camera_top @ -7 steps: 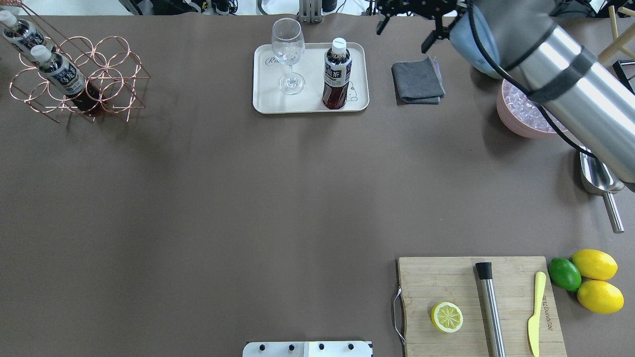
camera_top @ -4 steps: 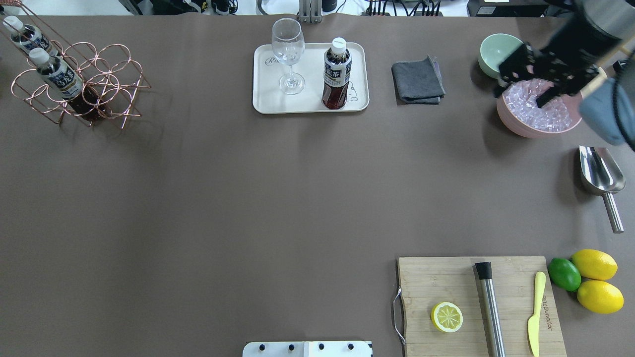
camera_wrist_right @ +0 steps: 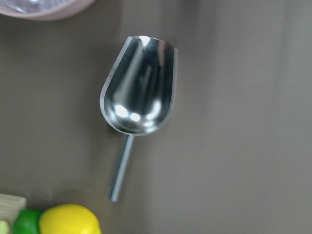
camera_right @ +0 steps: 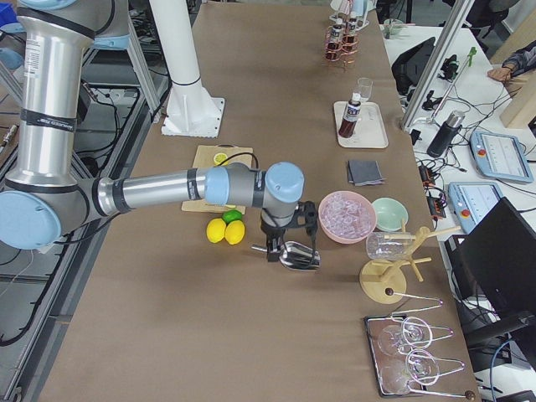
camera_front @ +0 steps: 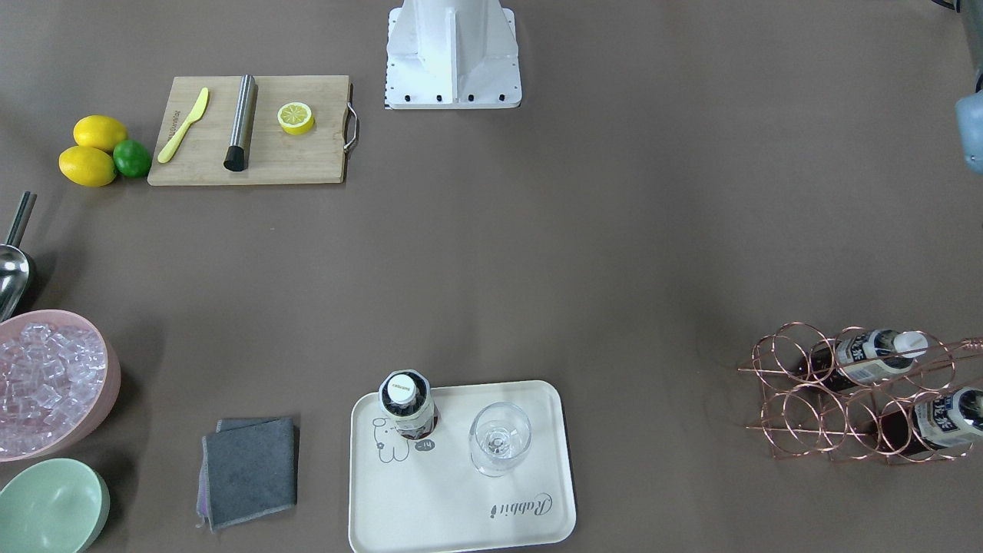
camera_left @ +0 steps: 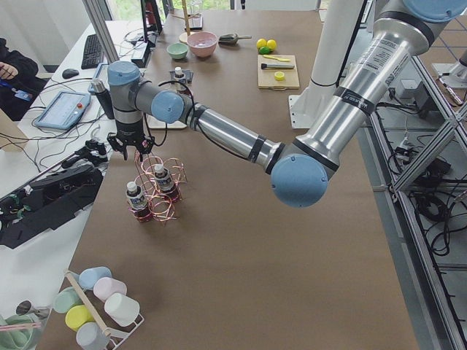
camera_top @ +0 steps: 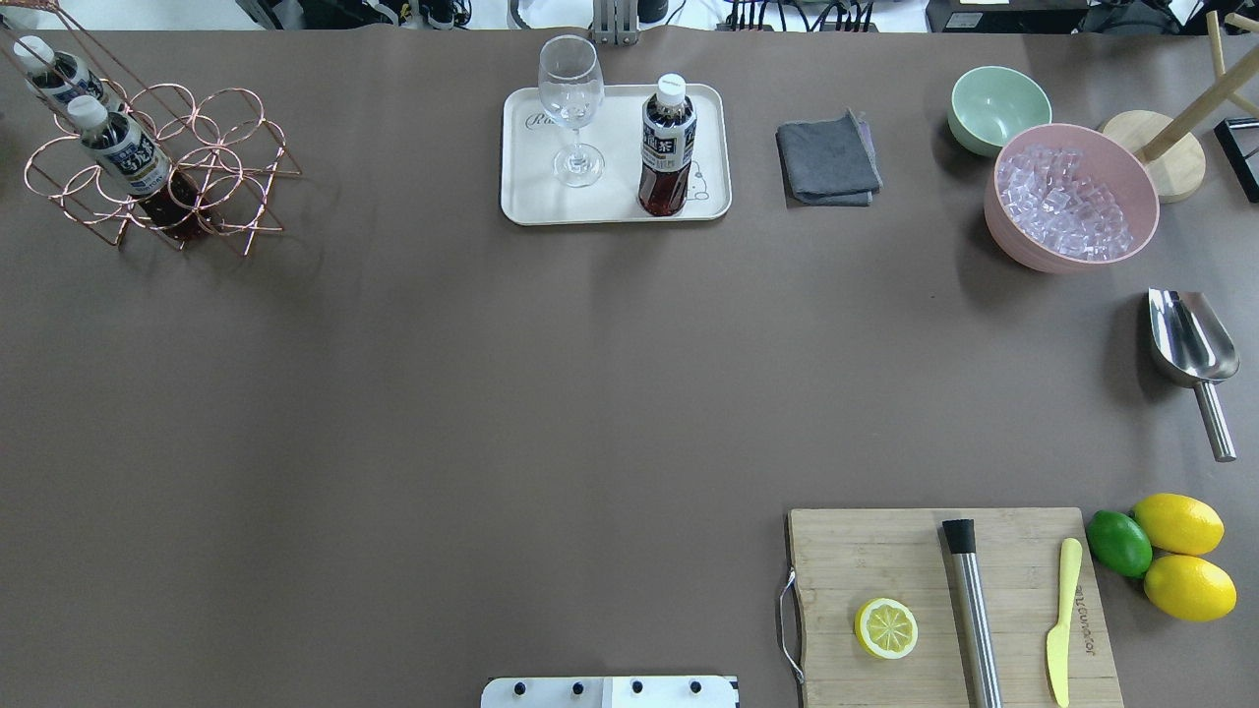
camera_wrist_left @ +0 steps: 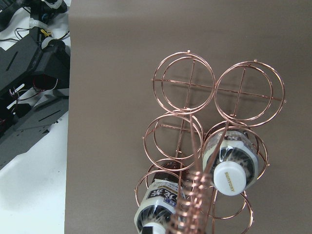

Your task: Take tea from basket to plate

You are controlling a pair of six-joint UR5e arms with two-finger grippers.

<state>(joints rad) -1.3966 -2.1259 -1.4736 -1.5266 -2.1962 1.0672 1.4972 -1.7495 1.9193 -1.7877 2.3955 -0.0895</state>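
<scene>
Only side views catch arms' ends. Left side view: left fingers [camera_left: 146, 146] hover over basket [camera_top: 211, 162]. Right side view: right fingers [camera_right: 270, 248] hang over steel scoop [camera_wrist_right: 139, 92]. Open or closed: left pair partly open, right pair fully open. Left wrist view looks down basket rings, two bottles [camera_wrist_left: 229, 163] inside. Tea [camera_top: 668, 147] stands upright on plate [camera_top: 610, 206] beside wine glass [camera_top: 571, 98]: dark reddish-brown, white cap, pale label. Bench [camera_top: 492, 374] brown, matte. Desks, monitors, cables alongside.
</scene>
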